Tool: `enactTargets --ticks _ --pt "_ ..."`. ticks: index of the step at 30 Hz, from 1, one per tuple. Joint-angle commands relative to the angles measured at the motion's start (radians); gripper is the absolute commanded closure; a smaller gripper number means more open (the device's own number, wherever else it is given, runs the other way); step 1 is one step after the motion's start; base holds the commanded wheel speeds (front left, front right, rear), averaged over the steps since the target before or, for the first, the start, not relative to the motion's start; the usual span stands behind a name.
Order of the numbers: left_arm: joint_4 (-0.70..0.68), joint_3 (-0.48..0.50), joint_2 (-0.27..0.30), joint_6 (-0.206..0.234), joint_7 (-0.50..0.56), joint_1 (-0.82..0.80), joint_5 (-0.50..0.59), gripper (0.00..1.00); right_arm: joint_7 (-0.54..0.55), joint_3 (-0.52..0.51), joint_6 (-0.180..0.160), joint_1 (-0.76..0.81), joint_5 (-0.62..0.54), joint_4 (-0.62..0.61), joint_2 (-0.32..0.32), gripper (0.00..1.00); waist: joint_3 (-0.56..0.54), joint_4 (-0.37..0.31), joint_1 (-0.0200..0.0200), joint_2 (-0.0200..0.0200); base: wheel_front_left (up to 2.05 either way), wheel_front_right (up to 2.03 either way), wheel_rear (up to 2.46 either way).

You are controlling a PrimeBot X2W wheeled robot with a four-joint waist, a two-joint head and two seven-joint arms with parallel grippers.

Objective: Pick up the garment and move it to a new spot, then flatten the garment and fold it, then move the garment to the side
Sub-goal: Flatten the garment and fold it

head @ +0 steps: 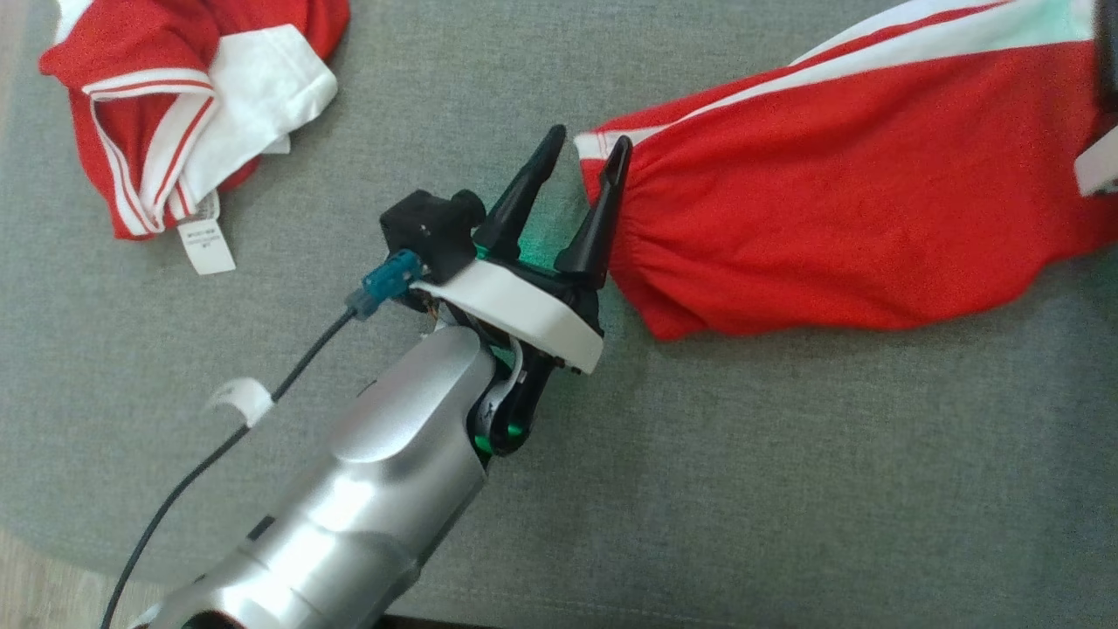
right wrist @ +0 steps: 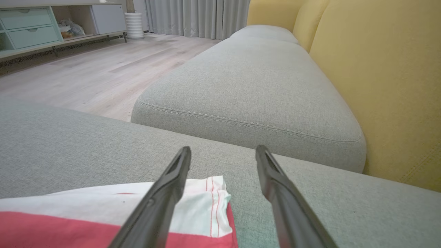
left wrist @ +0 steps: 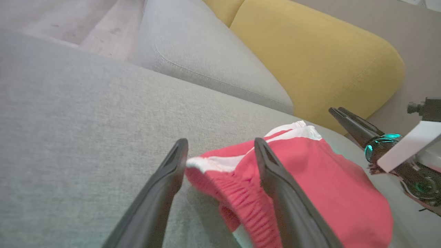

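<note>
Likely flattening step: garment (head: 830, 192) lies stretched on the sofa cushion (head: 786, 489). Your left claw (head: 588, 140) gapes wide at its gathered end, and your right claw (right wrist: 223, 148) is wide over the striped corner. Next, grip an edge to fold.

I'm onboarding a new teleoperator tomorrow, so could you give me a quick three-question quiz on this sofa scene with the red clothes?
1. True or false: the left gripper is shut on the stretched-out red garment.
2. The sofa backrest is: A grey, B yellow, C blue?
3. Fill in: the crumpled garment has a white label lying in the head view's upper ____.
Key: 1 false, it is open; 2 B; 3 left.
</note>
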Motion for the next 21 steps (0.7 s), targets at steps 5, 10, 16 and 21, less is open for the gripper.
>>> enactTargets --ticks 5,10,16,21 --pt "-0.120 0.122 0.007 0.095 -0.016 0.062 0.185 0.00 -0.019 0.062 -0.001 0.039 0.086 0.036 -0.016 0.00 -0.039 0.012 -0.0001 0.0000 0.00 0.00 0.00" --pt "-0.315 0.255 0.007 0.189 -0.017 0.255 0.410 0.00 0.057 0.118 -0.001 0.085 0.211 0.101 -0.046 0.00 -0.068 0.045 -0.0001 0.0000 0.00 0.00 0.00" --pt "-0.487 0.298 0.007 0.227 -0.017 0.434 0.557 0.00 0.189 0.148 -0.001 0.128 0.360 0.171 -0.081 0.00 -0.095 0.116 -0.0001 0.0000 0.00 0.00 0.00" --pt "-0.530 0.312 0.007 0.232 -0.017 0.514 0.609 0.00 0.244 0.154 -0.001 0.170 0.485 0.170 -0.093 1.00 -0.134 0.132 -0.0001 0.0000 0.00 0.00 0.00"
